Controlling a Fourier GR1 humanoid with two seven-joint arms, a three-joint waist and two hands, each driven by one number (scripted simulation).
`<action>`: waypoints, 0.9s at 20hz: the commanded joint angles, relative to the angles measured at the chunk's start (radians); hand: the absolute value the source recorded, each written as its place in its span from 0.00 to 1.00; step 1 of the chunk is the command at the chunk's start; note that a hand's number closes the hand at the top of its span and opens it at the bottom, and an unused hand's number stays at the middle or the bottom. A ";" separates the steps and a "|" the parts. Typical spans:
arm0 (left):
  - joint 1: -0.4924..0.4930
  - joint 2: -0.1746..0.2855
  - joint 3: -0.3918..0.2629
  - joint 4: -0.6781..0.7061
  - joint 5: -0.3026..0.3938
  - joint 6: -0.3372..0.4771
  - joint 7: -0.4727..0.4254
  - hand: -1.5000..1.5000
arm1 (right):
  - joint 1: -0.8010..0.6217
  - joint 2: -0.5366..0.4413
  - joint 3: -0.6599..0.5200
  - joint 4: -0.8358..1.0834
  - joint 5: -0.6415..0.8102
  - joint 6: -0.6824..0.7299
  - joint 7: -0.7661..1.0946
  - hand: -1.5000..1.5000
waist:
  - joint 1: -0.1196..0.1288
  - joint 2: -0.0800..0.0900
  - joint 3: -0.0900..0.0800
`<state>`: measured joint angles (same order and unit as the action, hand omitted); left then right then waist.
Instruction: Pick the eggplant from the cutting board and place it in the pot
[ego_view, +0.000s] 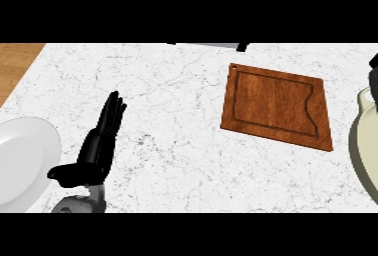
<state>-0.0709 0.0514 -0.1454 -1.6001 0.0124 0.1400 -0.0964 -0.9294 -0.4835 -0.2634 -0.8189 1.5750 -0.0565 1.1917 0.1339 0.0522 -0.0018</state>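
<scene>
The brown wooden cutting board (275, 106) lies tilted at the right of the middle of the white marble counter, and its top is bare. No eggplant shows anywhere. The cream pot (362, 132) is cut off by the right edge, with only its rim and left handle visible. Just above the pot, a dark shape (373, 75) pokes in from the right edge; it may be part of my right hand, but I cannot tell what it is or holds. My left hand (94, 150) rests open at the lower left, fingers straight and pointing away, holding nothing.
A white plate (22, 160) lies at the left edge, close beside my left hand. A strip of wooden floor (16, 62) shows past the counter's far left corner. A dark object (214, 45) sits at the counter's far edge.
</scene>
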 joint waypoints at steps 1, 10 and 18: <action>-0.015 0.002 -0.001 0.007 -0.005 -0.001 0.007 0.50 | -0.085 -0.015 -0.037 0.110 0.102 -0.001 0.267 1.00 | 0.007 0.000 0.001; -0.020 -0.007 0.015 0.035 -0.013 0.023 0.004 0.50 | -0.145 -0.048 -0.162 0.208 0.242 -0.010 0.295 1.00 | -0.043 -0.016 0.003; 0.019 0.010 0.054 0.051 0.005 0.019 -0.021 0.50 | -0.081 -0.040 -0.274 0.206 0.313 -0.044 0.295 1.00 | -0.092 -0.034 0.002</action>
<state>-0.0545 0.0547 -0.1098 -1.5688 0.0130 0.1588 -0.1065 -1.0133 -0.5241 -0.4973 -0.6277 1.8634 -0.0668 1.2437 0.0618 0.0226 0.0006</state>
